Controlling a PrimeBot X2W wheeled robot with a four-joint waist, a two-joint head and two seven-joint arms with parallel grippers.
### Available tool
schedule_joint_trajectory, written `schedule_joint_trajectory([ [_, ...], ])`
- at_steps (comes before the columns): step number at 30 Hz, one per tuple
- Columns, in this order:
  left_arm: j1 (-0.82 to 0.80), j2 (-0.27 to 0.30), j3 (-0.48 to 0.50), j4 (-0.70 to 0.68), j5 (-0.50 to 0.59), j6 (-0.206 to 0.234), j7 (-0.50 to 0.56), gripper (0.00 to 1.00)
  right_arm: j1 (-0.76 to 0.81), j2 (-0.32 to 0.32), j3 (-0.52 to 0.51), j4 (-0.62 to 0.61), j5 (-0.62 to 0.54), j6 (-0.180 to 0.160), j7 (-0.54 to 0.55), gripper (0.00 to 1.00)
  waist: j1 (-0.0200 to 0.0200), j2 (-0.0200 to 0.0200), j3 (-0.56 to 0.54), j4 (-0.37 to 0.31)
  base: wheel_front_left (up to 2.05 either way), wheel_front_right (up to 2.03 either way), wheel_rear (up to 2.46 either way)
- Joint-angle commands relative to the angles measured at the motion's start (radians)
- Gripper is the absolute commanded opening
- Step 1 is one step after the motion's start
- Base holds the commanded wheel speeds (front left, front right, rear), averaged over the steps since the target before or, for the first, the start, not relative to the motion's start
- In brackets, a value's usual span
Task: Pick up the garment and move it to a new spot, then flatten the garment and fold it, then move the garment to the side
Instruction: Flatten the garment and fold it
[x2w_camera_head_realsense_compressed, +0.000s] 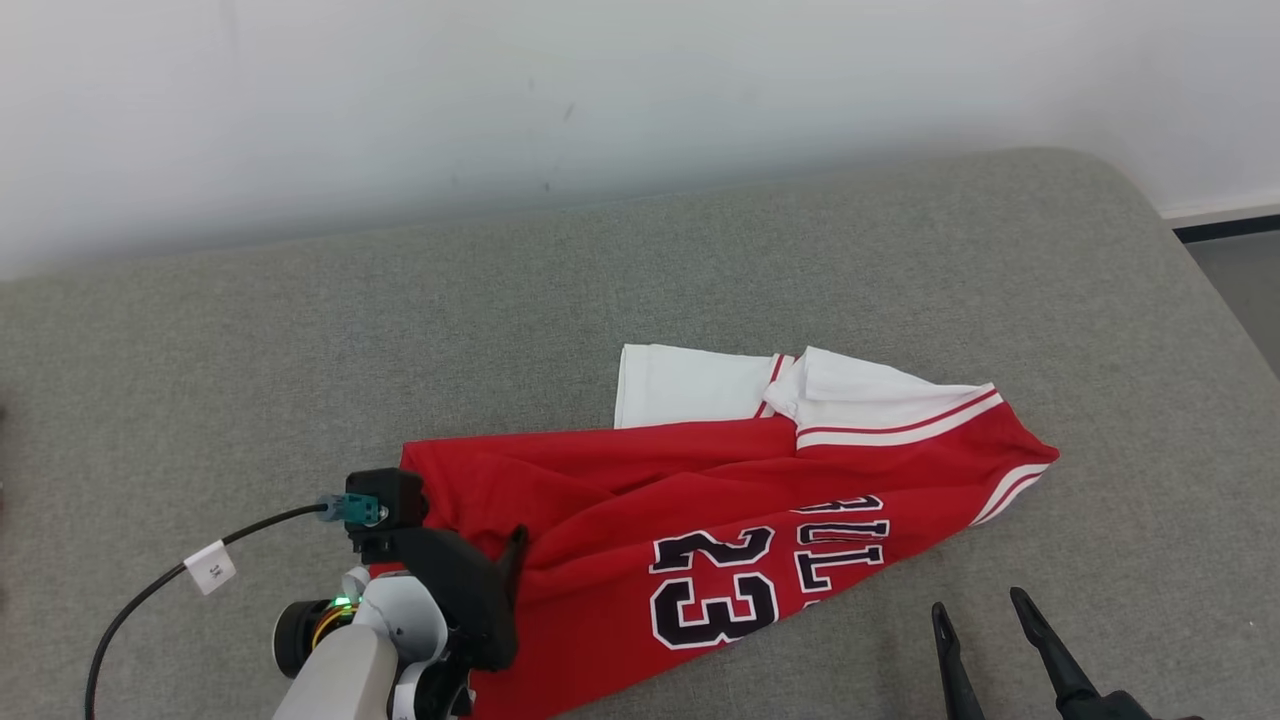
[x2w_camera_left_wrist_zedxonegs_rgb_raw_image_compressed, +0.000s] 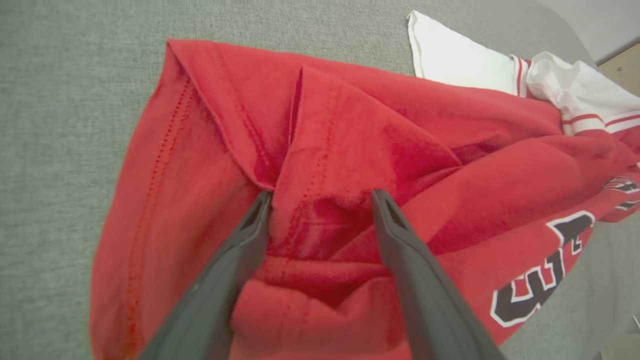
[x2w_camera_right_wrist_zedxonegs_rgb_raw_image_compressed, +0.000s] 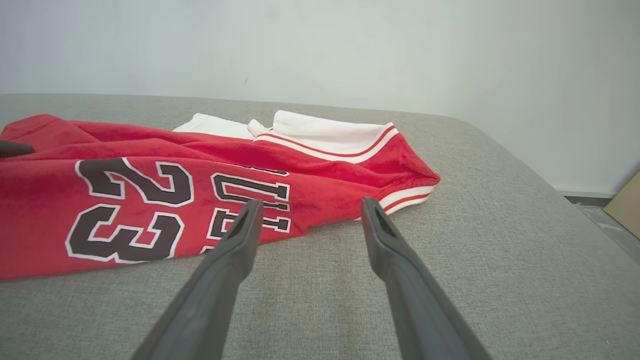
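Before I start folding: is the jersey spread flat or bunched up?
Bunched up. The jersey lies in ridges and overlapping folds, thickest at the open left hand.

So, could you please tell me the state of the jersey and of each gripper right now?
red jersey: lying rumpled and partly folded over itself on the grey surface, not flat.
left gripper: open, astride a bunched fold of red cloth.
right gripper: open, empty, over bare surface beside the jersey.
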Motion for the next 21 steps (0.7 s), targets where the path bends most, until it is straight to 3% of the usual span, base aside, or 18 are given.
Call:
schedule_joint_trajectory([
  [1, 0.0, 0.002, -0.002, -0.004, 0.001, -0.005, -0.002, 1.0, -0.002, -0.001, 0.0, 0.001, 0.008, -0.003, -0.004, 1.0, -0.0001, 0.0, -0.002, 0.002, 0.0, 0.0, 0.0],
  [4, 0.006, 0.002, -0.012, -0.018, -0.005, -0.013, 0.002, 1.0, -0.001, -0.001, 0.001, 0.002, 0.009, -0.003, -0.004, 1.0, -0.0001, 0.0, -0.005, 0.006, 0.0, 0.0, 0.0],
  [5, 0.008, 0.002, -0.016, -0.025, -0.005, -0.018, -0.003, 0.81, -0.001, -0.001, 0.002, 0.002, 0.008, -0.003, -0.004, 1.0, -0.0001, 0.0, -0.006, 0.006, 0.0, 0.0, 0.0],
  [6, 0.008, 0.003, -0.016, -0.032, -0.005, -0.02, -0.011, 0.25, -0.002, -0.001, 0.003, 0.002, 0.008, -0.003, -0.004, 1.0, -0.0001, 0.0, -0.007, 0.007, 0.0, 0.0, 0.0],
  [7, 0.01, 0.005, -0.016, -0.034, -0.007, -0.021, -0.015, 0.05, -0.004, -0.001, 0.004, 0.003, 0.008, -0.003, -0.004, 1.0, -0.0001, 0.0, -0.007, 0.007, 0.0, 0.0, 0.0],
  [8, 0.012, 0.007, -0.018, -0.035, -0.006, -0.022, -0.016, 0.0, -0.005, -0.001, 0.005, 0.003, 0.007, -0.003, -0.004, 1.0, -0.0001, 0.0, -0.007, 0.006, 0.0, 0.0, 0.0],
  [13, 0.013, 0.006, -0.022, -0.045, -0.013, -0.017, -0.013, 0.0, -0.005, -0.001, 0.003, 0.006, 0.008, -0.003, -0.004, 1.0, -0.0001, 0.0, -0.008, 0.007, 0.0, 0.0, 0.0],
  [21, -0.019, 0.024, 0.025, -0.117, -0.005, 0.024, -0.123, 0.0, 0.002, -0.001, -0.004, 0.005, 0.018, -0.003, -0.005, 1.0, -0.0001, 0.0, -0.009, 0.02, 0.0, 0.0, 0.0],
])
